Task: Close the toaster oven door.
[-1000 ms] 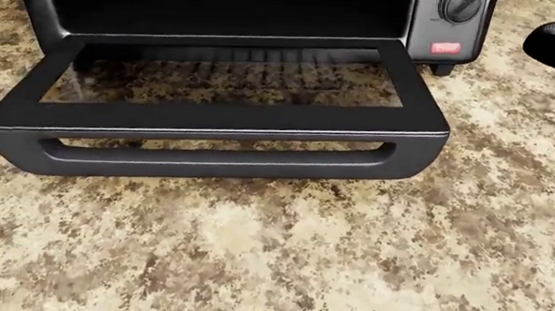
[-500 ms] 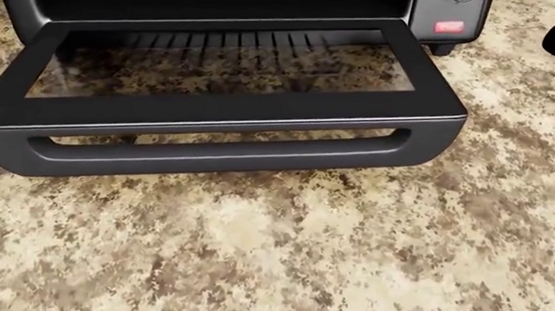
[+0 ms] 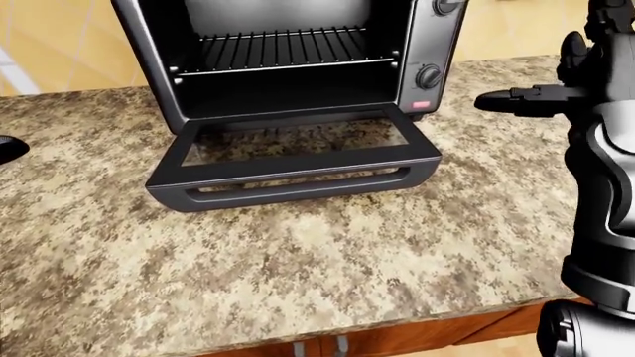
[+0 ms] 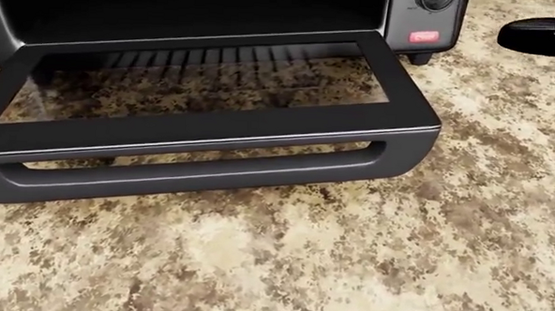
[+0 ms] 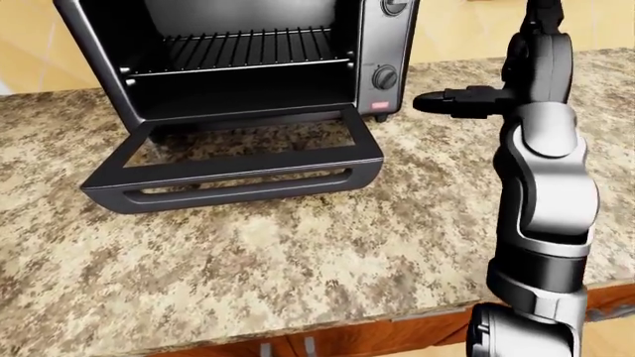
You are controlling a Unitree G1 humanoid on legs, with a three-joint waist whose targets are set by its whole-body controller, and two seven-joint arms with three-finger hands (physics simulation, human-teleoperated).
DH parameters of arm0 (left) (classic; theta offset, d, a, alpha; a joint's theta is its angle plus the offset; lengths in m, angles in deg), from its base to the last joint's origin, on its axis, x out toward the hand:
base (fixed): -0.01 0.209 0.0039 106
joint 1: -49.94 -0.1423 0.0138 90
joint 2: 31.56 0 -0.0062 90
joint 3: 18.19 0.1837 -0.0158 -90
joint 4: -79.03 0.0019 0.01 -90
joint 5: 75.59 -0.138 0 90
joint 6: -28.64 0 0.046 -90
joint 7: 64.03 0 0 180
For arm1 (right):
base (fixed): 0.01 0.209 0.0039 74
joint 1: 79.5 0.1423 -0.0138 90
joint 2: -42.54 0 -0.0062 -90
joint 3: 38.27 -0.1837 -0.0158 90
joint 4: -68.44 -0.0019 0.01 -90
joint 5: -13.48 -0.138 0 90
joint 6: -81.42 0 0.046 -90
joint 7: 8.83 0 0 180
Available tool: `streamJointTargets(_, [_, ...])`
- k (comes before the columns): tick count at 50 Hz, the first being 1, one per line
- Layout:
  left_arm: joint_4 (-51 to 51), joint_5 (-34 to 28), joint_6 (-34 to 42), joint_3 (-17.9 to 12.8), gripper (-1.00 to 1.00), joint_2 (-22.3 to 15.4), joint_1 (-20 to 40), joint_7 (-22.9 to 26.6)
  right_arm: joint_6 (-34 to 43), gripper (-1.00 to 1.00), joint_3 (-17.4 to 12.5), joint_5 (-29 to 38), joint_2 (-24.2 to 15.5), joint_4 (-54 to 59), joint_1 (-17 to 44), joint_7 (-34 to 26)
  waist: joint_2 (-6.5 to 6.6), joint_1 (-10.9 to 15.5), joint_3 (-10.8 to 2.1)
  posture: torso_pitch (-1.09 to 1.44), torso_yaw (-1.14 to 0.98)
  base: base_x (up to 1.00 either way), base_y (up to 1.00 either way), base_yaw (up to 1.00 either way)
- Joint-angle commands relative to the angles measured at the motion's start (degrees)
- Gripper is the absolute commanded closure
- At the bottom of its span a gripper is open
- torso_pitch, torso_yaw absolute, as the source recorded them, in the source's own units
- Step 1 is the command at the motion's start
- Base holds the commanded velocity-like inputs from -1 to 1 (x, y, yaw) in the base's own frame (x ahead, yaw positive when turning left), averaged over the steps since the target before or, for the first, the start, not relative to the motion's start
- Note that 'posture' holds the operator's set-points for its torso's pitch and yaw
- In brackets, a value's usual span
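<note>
The black toaster oven [image 3: 429,37] stands on the granite counter at the top of the left-eye view. Its glass door [image 3: 298,165] hangs open, lying nearly flat over the counter, with the bar handle [image 3: 298,187] along its near edge. The wire rack [image 3: 278,48] shows inside the cavity. My right hand [image 5: 437,103] hovers to the right of the oven at knob height, fingers stretched out toward it, open and holding nothing. A dark tip [image 3: 8,149] at the left edge of the left-eye view may be my left hand; I cannot tell its state.
The speckled granite counter [image 3: 298,268] runs under and around the oven; its edge with wooden cabinet fronts [image 3: 426,338] lies along the bottom. Two knobs [image 3: 429,76] and a red button [image 3: 420,105] sit on the oven's right panel. My right forearm [image 5: 541,186] rises at the right.
The head view has shifted, so the camera moved. My right hand has come further into the view from the right. The door still lies open at the same angle.
</note>
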Motion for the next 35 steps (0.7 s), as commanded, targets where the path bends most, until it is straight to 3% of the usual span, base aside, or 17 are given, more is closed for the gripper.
streamJointTargets(1, [-1.3,0.0,-1.7,-1.0,-1.00,-1.6,1.0,0.0,-2.8,-1.00,-0.3,2.4,-0.4,-1.4,2.1,-1.2,0.15,0.0,-1.39,0.00,0.00,0.00,0.00,0.00])
streamJointTargets(22, [-1.0,0.2,-1.7,-1.0,-1.00,-1.9,1.2,-0.1,-10.1,-1.00,2.6,8.5,5.0,8.4,3.2,-3.3,0.68,-0.2,-1.49,0.00,0.00,0.00,0.00,0.00])
streamJointTargets(35, [-0.9,-0.2,-2.1,-0.8,-1.00,-2.0,1.3,0.0,-13.8,-1.00,4.1,11.6,5.8,16.1,8.1,-3.3,1.02,-0.3,-1.63,0.00,0.00,0.00,0.00,0.00])
